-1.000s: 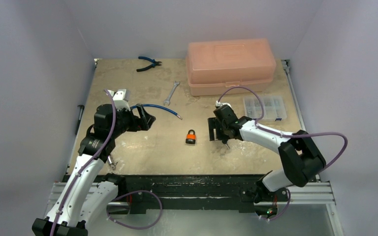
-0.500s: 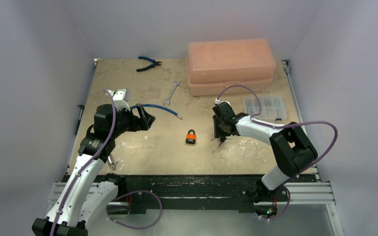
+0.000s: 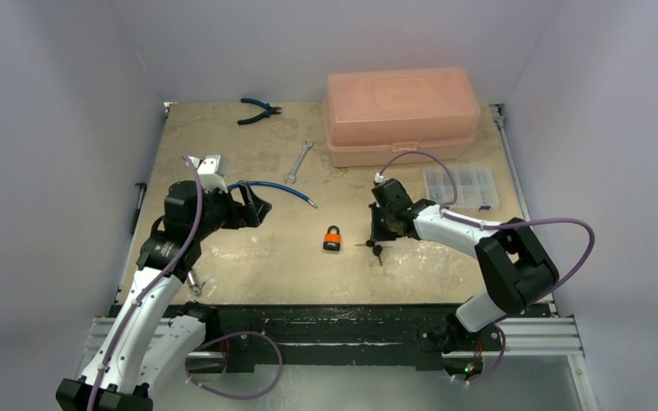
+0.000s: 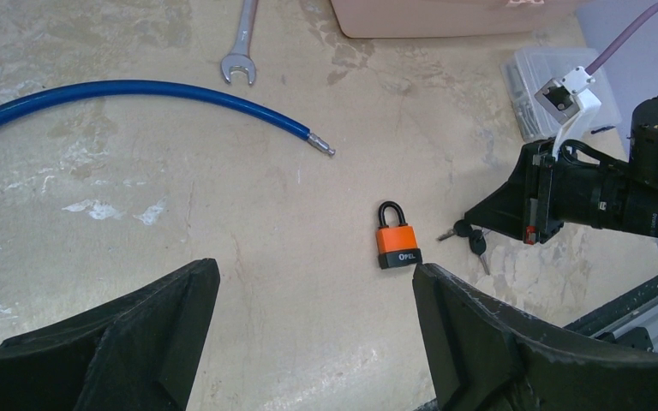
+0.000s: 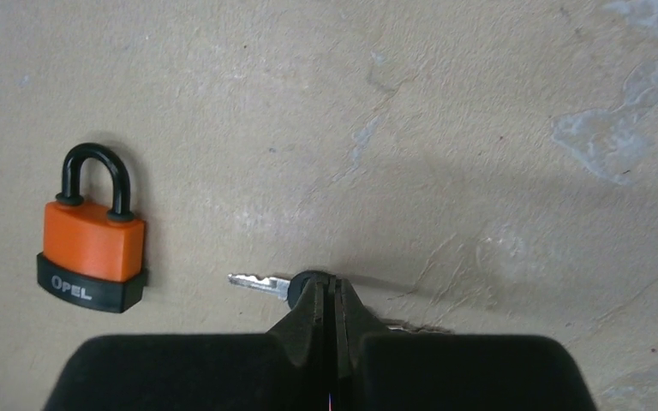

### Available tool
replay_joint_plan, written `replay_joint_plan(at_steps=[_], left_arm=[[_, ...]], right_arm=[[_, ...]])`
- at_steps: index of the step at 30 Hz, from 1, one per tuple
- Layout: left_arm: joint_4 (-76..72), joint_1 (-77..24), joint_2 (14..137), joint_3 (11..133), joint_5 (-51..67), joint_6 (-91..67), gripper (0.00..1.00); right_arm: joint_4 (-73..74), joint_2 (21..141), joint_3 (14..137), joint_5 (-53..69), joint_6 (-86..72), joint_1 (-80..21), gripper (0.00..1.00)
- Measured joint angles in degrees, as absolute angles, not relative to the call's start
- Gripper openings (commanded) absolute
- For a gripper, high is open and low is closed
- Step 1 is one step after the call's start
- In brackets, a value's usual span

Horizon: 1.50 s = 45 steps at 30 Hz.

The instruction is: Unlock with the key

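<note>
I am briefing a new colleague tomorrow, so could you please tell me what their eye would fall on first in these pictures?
The orange padlock lying flat in the middle of the table, shackle closed, stands out most. Just to its right, the right gripper is pinched shut on the head of a key, whose blade points towards the lock. A large pink toolbox sits at the far edge.

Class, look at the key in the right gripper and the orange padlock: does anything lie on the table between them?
Nothing visible does. The right gripper is shut on the key, whose blade points toward the padlock, and only bare table lies between them. The blue hose and wrench lie well off that path.
</note>
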State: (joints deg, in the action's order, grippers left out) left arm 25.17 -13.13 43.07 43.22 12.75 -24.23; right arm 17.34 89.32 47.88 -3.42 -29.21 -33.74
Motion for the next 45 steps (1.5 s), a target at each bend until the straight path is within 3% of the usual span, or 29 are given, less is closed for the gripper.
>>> replay_joint_plan(at_steps=[12, 22, 26, 29, 32, 38, 41, 45], left_arm=[[23.2, -14.2, 43.7, 42.1, 15.4, -25.0, 0.83], [19.6, -27.7, 46.6, 41.8, 11.5, -27.7, 0.80], [19.0, -31.9, 50.3, 41.8, 7.8, -27.6, 0.80], [19.3, -32.4, 52.4, 41.9, 5.5, -27.1, 0.80], [20.6, -32.4, 53.2, 42.6, 3.7, -26.1, 0.80], [22.3, -32.4, 52.6, 44.0, 1.7, -24.4, 0.80], [23.7, -32.4, 51.2, 44.0, 0.9, -23.7, 0.80], [25.4, -32.4, 49.0, 44.0, -0.3, -22.8, 0.80]], right_arm=[[16.6, 80.8, 44.6, 2.5, -34.6, -33.8, 0.00], [16.0, 76.6, 43.6, 4.3, -36.0, -33.8, 0.02], [15.5, 79.2, 43.5, 4.6, -35.9, -33.8, 0.26], [15.6, 82.3, 43.5, 5.3, -35.5, -34.0, 0.33], [16.0, 83.8, 43.5, 5.7, -34.9, -34.2, 0.50], [19.2, 82.9, 44.0, 4.9, -33.6, -34.5, 0.73], [21.4, 80.9, 44.5, 3.6, -33.2, -34.5, 0.79], [24.0, 79.0, 45.5, 1.8, -32.4, -34.9, 0.80]])
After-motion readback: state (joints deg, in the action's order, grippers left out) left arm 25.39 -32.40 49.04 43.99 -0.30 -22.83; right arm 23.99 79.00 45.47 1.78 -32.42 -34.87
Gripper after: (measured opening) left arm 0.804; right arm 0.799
